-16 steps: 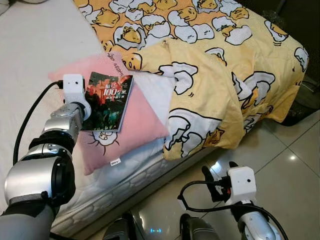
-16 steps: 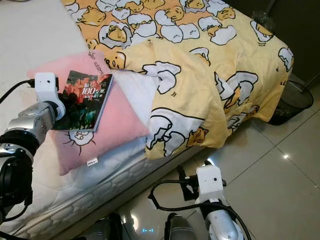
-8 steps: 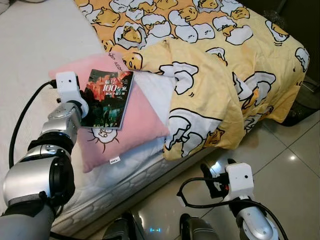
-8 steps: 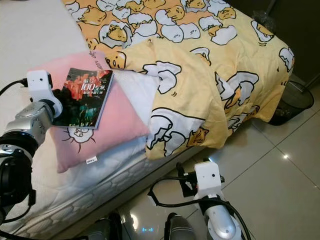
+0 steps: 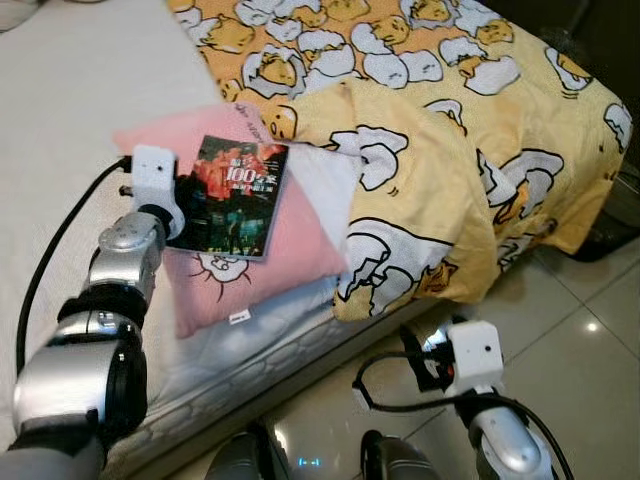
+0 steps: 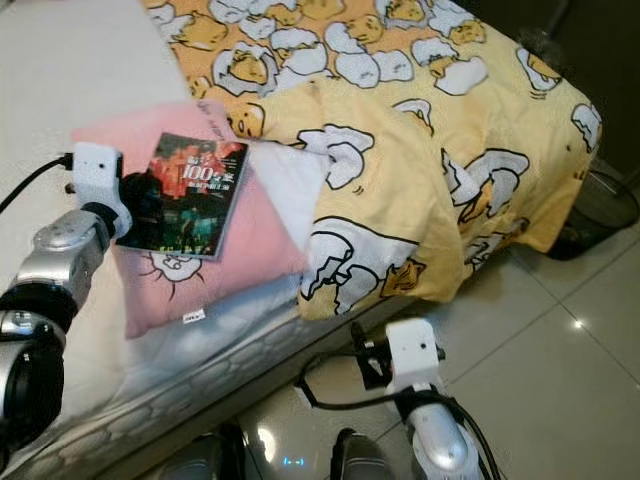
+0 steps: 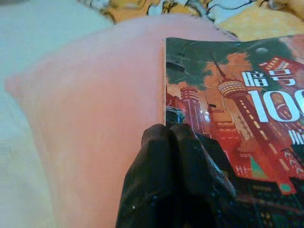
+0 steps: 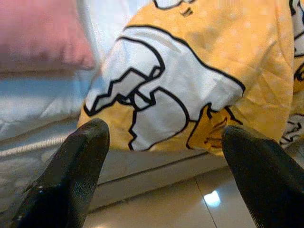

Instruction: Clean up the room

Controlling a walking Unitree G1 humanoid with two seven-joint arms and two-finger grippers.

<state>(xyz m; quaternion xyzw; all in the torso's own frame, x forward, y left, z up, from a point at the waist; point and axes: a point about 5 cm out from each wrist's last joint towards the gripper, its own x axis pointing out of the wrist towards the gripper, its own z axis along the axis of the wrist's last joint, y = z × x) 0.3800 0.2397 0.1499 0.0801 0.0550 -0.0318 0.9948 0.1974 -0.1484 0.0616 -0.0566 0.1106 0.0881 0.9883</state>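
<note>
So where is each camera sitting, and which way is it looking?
Left eye and right eye views: on the robot's head, looking down at the bed, with both silver arms showing.
Left wrist view: on the left arm, looking along the shut left gripper at the book on the pink pillow.
Right wrist view: on the right arm, well above the floor, looking between the open right gripper fingers at the yellow blanket.
Shared: the head and left wrist views both show the book and pillow.

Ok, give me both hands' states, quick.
Left hand: closed on the edge of the book on the pink pillow.
Right hand: open, holding nothing, beside the bed.
</note>
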